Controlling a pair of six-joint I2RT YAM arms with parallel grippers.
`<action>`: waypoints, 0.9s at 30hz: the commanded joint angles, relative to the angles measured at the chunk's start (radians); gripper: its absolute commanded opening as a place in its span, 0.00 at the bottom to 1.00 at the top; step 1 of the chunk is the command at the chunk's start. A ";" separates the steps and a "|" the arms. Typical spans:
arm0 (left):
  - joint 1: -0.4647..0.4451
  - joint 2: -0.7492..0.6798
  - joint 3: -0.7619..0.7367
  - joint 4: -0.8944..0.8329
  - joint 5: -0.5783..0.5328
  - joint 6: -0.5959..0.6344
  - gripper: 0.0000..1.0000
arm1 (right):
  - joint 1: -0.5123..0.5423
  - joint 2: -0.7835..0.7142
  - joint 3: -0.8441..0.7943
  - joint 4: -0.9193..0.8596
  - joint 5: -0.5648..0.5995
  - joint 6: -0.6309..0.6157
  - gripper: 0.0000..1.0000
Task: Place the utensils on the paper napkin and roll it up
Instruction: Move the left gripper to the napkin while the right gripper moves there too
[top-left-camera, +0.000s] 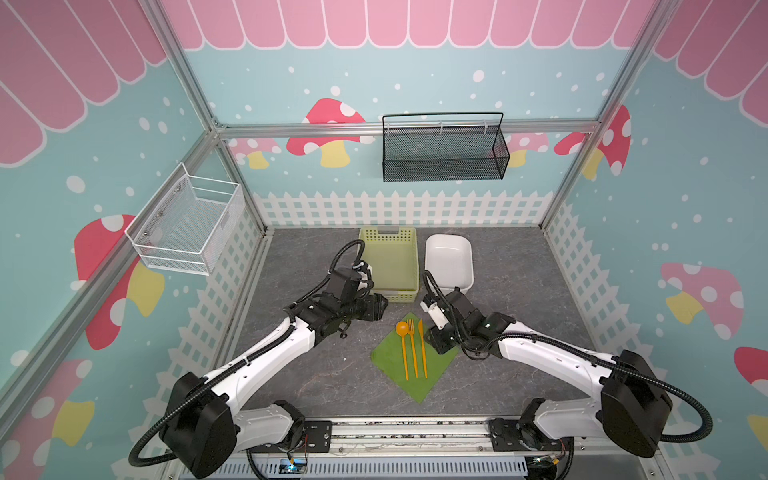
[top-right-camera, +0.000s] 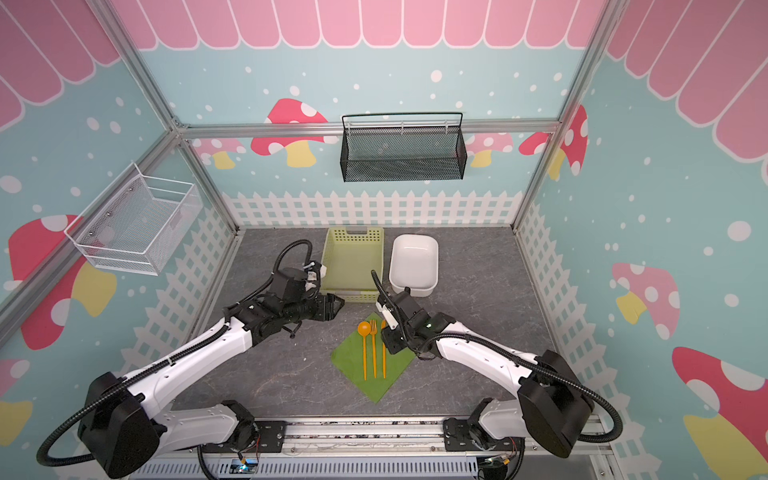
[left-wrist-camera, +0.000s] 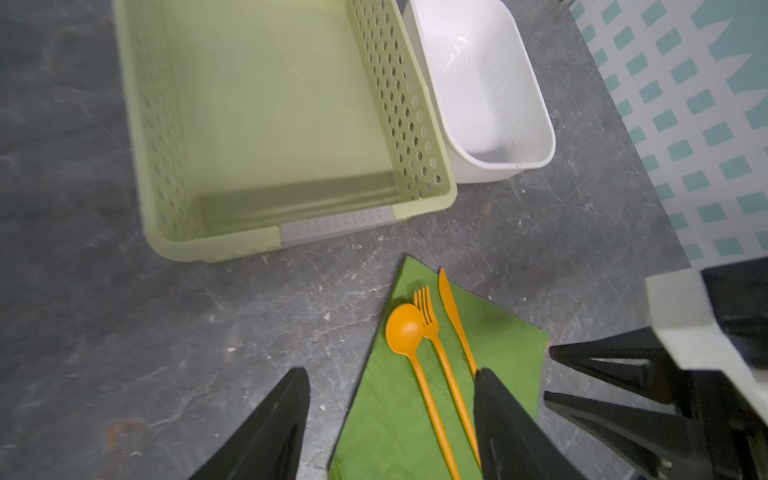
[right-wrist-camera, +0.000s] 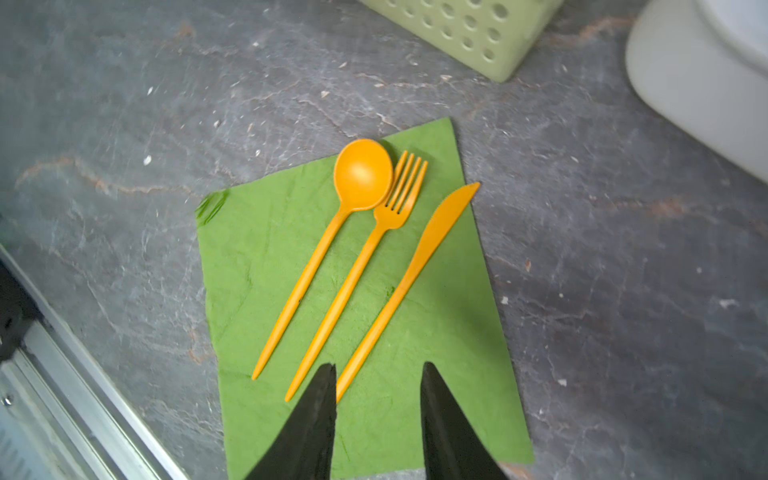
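Subject of inspection: a thin, flat square green paper napkin (right-wrist-camera: 266, 266) lying on the grey stone-patterned tabletop (top-left-camera: 316, 374), set corner-on as a diamond in both top views, near the pale yellow-green perforated plastic basket (left-wrist-camera: 399, 104) and the white rounded plastic dish (left-wrist-camera: 478, 170). Three slim orange plastic utensils rest side by side on it: a round-bowled spoon (right-wrist-camera: 363, 174), a fork (right-wrist-camera: 399, 195) whose tines touch the spoon's bowl, and a knife (right-wrist-camera: 436, 232) whose tip runs just past the napkin's edge. The left gripper (left-wrist-camera: 391, 370) hangs above the napkin's left side with jaws apart and nothing between them; the right gripper (right-wrist-camera: 378, 365) hangs over the handle ends, jaws also parted and empty. Assessed handling: the napkin looks light, limp, faintly creased and easily torn — best taken by a free corner or bare margin, pinched shallow against the table. The utensils appear stiff, light and smooth, so likely to slide or splay once the paper lifts. No brand, label or legible writing is found on any item
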 joint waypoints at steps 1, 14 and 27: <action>-0.016 -0.004 -0.008 0.017 0.060 -0.060 0.59 | 0.008 -0.040 -0.054 0.083 -0.085 -0.217 0.35; -0.050 -0.020 -0.203 0.127 0.135 -0.229 0.34 | 0.101 -0.112 -0.192 0.218 -0.189 -0.613 0.31; -0.090 0.086 -0.271 0.202 0.177 -0.276 0.16 | 0.318 -0.055 -0.239 0.136 -0.074 -0.741 0.34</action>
